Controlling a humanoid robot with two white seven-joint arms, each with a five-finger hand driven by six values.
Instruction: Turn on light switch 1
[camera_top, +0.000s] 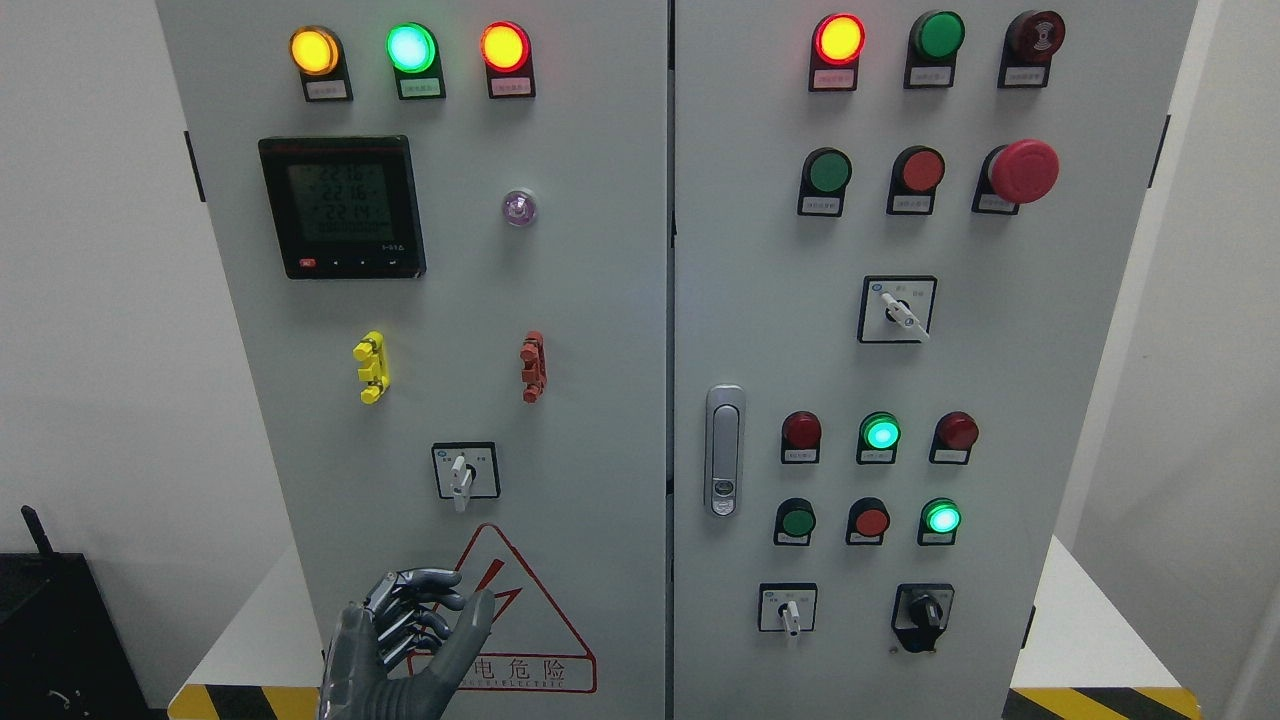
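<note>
A grey two-door electrical cabinet fills the head view. On its left door (600, 300) a white-handled rotary switch (462, 474) sits in a black-framed plate, with its handle pointing down. My left hand (440, 625) is raised at the lower left, below that switch, in front of the red warning triangle (520, 620). Its fingers (415, 610) are loosely bent, the thumb stands apart, and it holds nothing and touches no switch. The right door carries three more rotary switches: a white one (898, 312), a small white one (790, 610) and a black one (924, 612). My right hand is out of view.
Yellow, green and red lamps (411, 47) glow along the top of the left door, above a digital meter (342, 207). Yellow (371, 366) and red (533, 366) clips sit mid-door. The right door has a latch handle (724, 450), push buttons and a red emergency button (1024, 171).
</note>
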